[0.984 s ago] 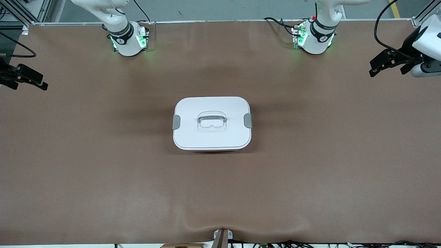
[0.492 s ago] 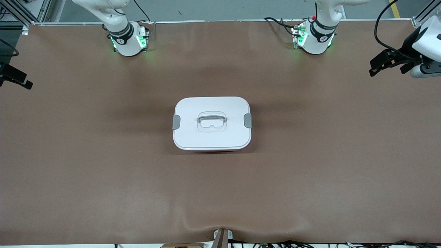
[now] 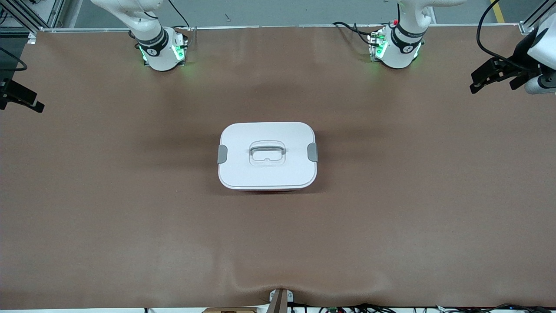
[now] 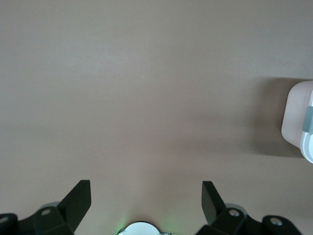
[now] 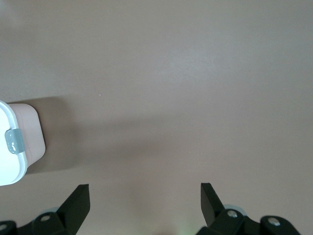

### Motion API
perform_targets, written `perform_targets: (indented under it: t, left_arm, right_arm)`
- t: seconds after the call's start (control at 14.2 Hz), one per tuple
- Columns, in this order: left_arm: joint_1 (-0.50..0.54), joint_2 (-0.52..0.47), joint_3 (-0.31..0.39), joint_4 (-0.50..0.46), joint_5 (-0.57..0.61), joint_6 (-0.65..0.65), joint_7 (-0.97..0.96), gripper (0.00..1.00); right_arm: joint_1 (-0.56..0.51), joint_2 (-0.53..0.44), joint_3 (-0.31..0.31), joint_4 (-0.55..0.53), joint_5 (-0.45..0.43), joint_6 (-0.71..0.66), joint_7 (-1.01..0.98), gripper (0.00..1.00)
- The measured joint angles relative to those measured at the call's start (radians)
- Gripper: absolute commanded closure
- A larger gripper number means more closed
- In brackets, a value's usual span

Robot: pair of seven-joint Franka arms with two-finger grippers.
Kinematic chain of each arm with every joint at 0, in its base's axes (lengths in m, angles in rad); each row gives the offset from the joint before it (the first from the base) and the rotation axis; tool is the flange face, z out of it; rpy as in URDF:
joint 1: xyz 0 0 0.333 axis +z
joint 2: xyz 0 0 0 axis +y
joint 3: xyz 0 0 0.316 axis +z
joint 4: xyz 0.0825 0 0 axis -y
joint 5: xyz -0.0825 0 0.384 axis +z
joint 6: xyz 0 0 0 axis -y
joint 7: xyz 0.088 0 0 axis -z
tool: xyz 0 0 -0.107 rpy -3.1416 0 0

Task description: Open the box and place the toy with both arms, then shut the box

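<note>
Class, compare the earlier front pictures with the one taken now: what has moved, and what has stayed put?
The right gripper has drawn back toward the right arm's end of the table, now mostly past the picture's edge. The left gripper has shifted slightly toward the left arm's end and up in the front view. Both are open and hold nothing. The box has stayed in the middle of the table, lid on, both grey clips unchanged.

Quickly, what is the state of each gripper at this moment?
Left gripper: open, holding nothing, over bare table at the left arm's end.
Right gripper: open, holding nothing, over bare table at the right arm's end.
</note>
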Motion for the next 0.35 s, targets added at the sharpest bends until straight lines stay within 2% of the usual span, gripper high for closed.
perform_targets:
  t: [0.35]
  left_arm:
    - [0.000, 0.000, 0.000, 0.002, 0.000, 0.000, 0.000, 0.00]
  right_arm:
    - [0.000, 0.000, 0.000, 0.000, -0.001, -0.004, 0.000, 0.00]
